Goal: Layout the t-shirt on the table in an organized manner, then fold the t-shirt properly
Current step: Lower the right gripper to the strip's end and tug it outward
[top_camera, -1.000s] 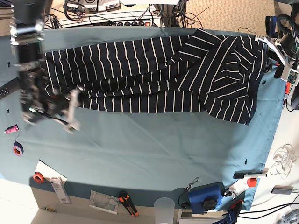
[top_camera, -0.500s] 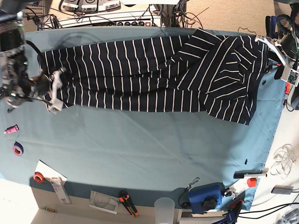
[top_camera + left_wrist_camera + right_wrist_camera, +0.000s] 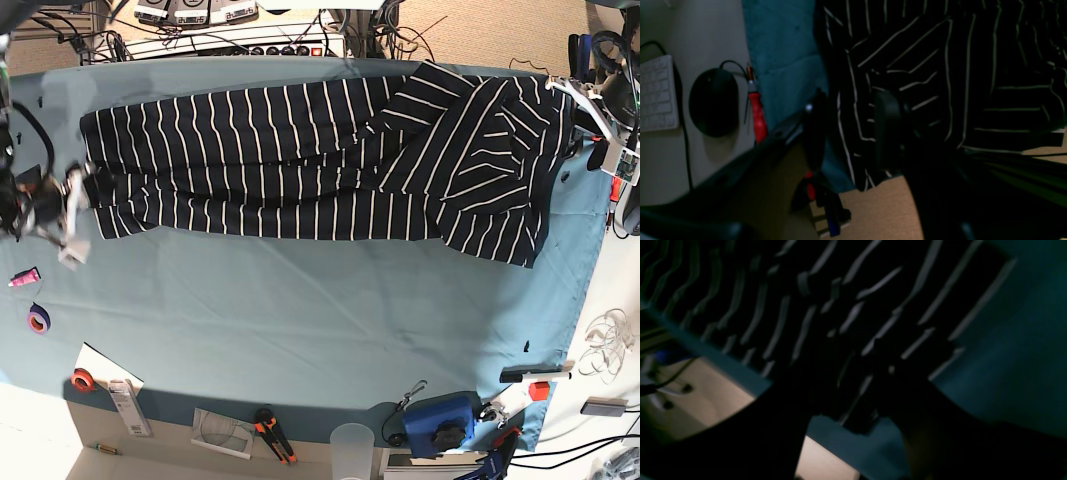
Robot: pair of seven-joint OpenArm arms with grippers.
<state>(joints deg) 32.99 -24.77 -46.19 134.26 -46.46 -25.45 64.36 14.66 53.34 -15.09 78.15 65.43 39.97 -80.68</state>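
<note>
Dark navy striped fabric t-shirt [image 3: 300, 160] lies stretched in a long band across the far half of the teal cloth-covered worktop [image 3: 320, 320], its thin white stripes running crosswise. One end is bunched in diagonal folds at the worktop's corner by the left gripper [image 3: 590, 110]; the other end reaches the opposite edge beside the right gripper [image 3: 72, 215]. In the left wrist view the left gripper [image 3: 853, 130] is part open and empty above the t-shirt [image 3: 940, 66] near the worktop's [image 3: 783, 50] edge. In the dark, blurred right wrist view the right gripper [image 3: 853, 373] sits over the garment's [image 3: 840, 290] edge; whether it grasps the cloth cannot be told.
</note>
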